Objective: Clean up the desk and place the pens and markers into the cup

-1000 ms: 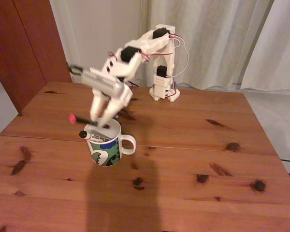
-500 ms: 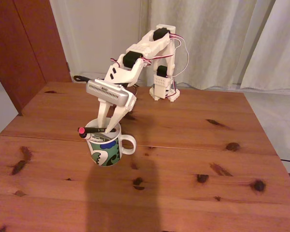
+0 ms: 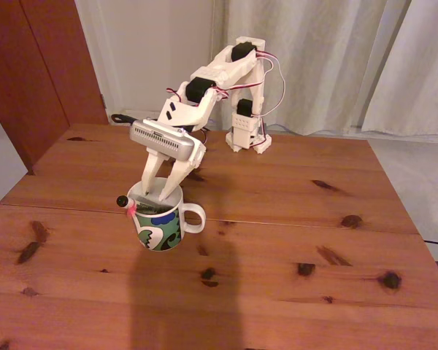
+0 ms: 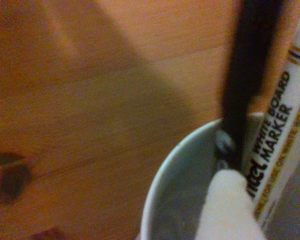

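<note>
Fixed view: white arm (image 3: 219,73) based at far centre of the counter (image 3: 292,240), reaching near-left and down over the cup (image 3: 160,219), which sits left of centre, just near the seam line, handle pointing right. Jaws (image 3: 153,191) point down with tips at or just inside the cup mouth, the two fingers spread apart, nothing visibly clamped between them, so they read as open. Cup is white with a green, blue and black pattern low on the wall. A marker (image 3: 135,206) leans across the cup's left rim, its black cap sticking out past the rim to the left; a bit of pink (image 3: 131,211) shows just beside it at the rim, can't tell if it touches. Dark knots scattered across the near and right counter. Curtains (image 3: 328,58) behind the arm, a brown panel (image 3: 36,65) far left. Wrist view: close and blurry; cup rim (image 4: 165,165) curves in from the lower right over the counter (image 4: 90,100). A marker (image 4: 277,145) with "WHITE BOARD MARKER" printed along its white barrel stands inside the cup against the right side. A black pen (image 4: 245,75) runs just left of it, down into the cup, touching or nearly touching the marker. A white fingertip (image 4: 225,205) sits low inside the cup, in front of both.
</note>
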